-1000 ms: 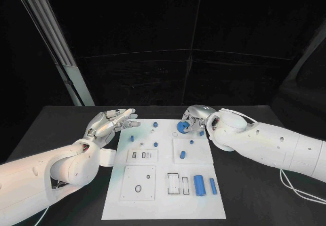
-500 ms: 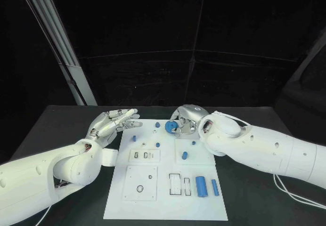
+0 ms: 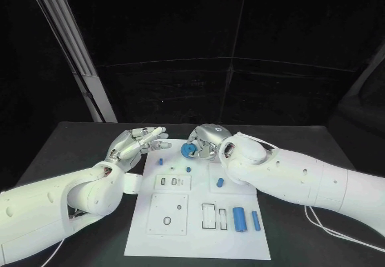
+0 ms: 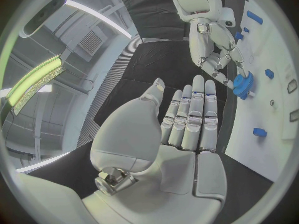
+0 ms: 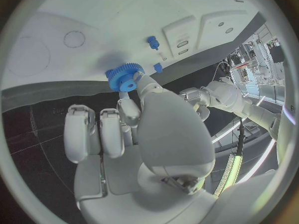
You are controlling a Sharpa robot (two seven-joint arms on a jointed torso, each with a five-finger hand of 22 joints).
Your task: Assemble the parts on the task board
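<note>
far end of task board [image 3: 152, 222] covered by right hand [image 3: 207, 139], blue gear [image 3: 190, 148] partly hidden by fingers

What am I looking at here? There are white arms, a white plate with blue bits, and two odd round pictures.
It is a robot with two white arms, each ending in a silver hand. The square picture comes from a camera on its head, looking down at a black table. The round pictures come from fisheye cameras at the wrists, behind each hand, so straight edges bend in them.

The white plate is the task board, where small blue parts are to be assembled. A few lie on it, such as a blue cylinder and a thinner blue rod.

The right hand holds a blue gear in its fingertips above the board's far end; its wrist view shows the teeth. The left hand is open nearby, holding nothing.
</note>
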